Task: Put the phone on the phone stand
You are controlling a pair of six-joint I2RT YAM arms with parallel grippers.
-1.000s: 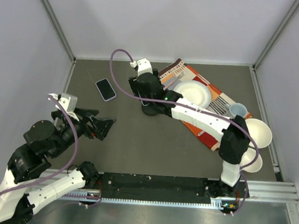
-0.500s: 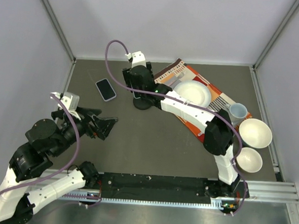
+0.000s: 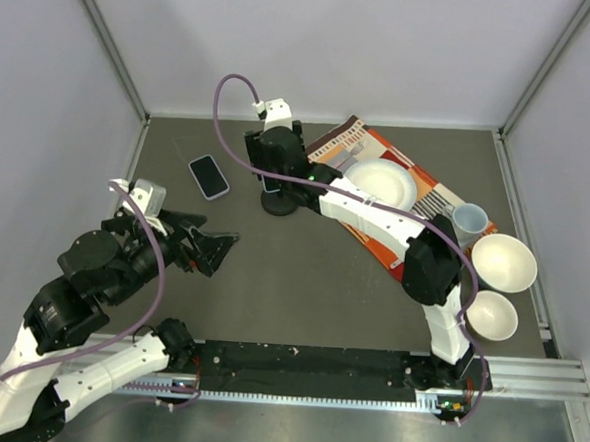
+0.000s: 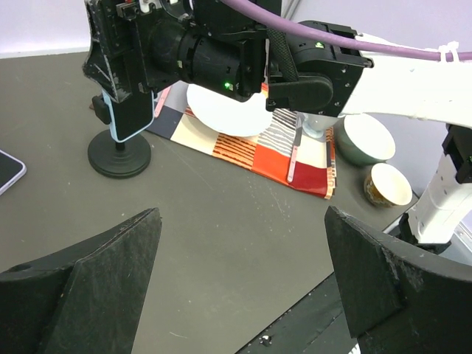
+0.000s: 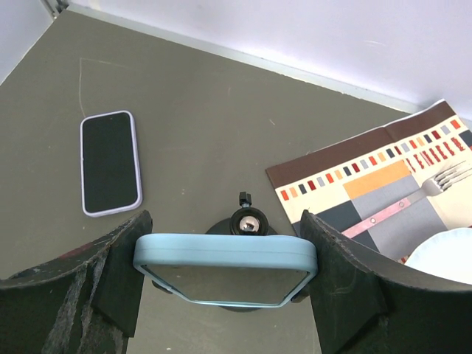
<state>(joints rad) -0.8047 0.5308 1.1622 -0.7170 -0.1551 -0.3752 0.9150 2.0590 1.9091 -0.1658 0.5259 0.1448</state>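
My right gripper point(image 3: 274, 177) is shut on a phone in a light-blue case point(image 5: 225, 258) by its two long edges. It holds the phone upright, just above the black phone stand point(image 3: 279, 205). In the right wrist view the stand's ball head point(image 5: 249, 221) shows right behind the phone's upper edge. The left wrist view shows the phone point(image 4: 133, 110) above the stand's round base point(image 4: 119, 156). A second phone in a lavender case point(image 3: 209, 177) lies flat on the table to the left. My left gripper point(image 3: 219, 251) is open and empty, apart from both phones.
A striped placemat point(image 3: 398, 249) with a white plate point(image 3: 379, 183) and a fork point(image 5: 431, 188) lies to the right of the stand. A cup point(image 3: 468, 220) and two bowls point(image 3: 503, 262) point(image 3: 492, 315) stand at the right edge.
My right gripper moved left and back with the blue phone, uncovering the stand's base, then held nearly still. My left arm shifted slightly to the right.
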